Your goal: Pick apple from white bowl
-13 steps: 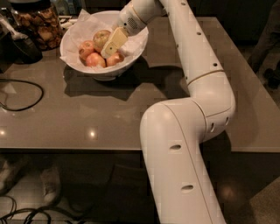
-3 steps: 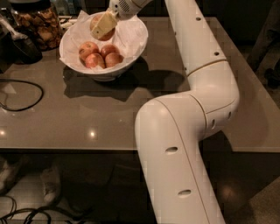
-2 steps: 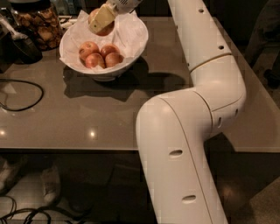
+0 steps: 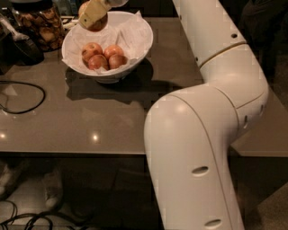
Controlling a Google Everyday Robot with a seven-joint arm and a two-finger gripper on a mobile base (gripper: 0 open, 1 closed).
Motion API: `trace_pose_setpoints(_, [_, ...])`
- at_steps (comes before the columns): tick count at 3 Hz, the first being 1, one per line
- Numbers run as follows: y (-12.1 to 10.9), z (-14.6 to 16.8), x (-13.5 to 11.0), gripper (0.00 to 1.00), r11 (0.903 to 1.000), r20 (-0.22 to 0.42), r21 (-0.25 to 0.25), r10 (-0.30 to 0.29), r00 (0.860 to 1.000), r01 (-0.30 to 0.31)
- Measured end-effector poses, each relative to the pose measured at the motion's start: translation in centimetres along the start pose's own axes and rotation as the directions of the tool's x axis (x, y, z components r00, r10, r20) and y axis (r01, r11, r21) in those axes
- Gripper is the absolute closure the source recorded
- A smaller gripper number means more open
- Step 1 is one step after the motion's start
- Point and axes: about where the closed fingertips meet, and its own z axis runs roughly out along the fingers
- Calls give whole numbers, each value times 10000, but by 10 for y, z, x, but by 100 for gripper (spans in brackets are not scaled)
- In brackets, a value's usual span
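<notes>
My gripper (image 4: pixel 92 17) is at the top of the camera view, above the far left rim of the white bowl (image 4: pixel 135 56). Its fingers (image 4: pixel 95 10) are shut on the apple (image 4: pixel 98 23), which hangs in the air clear of the bowl; the apple's reddish skin shows above and below the pale fingers. The bowl stands on the grey table, is lined with crumpled white paper and holds four smaller pinkish-red apples (image 4: pixel 103 55).
A glass jar of brown snacks (image 4: pixel 39 23) stands just left of the bowl. A dark object (image 4: pixel 20 47) and a black cable loop (image 4: pixel 22 96) lie at the table's left. My white arm (image 4: pixel 216 112) fills the right side. The table's front edge (image 4: pixel 72 152) crosses the view.
The gripper has lifted the apple out of the bowl, up and to the left, from among the other apples to above the rim. The bowl and the four small apples have stayed in place.
</notes>
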Motion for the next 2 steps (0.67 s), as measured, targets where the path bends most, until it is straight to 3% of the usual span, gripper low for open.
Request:
trace_pose_setpoints(1, [50, 7, -30, 100, 9971, 412, -493, -558, 9976, 578])
trace_pose_setpoints(2, [54, 12, -28, 100, 9966, 339, -601, -540, 9980, 559])
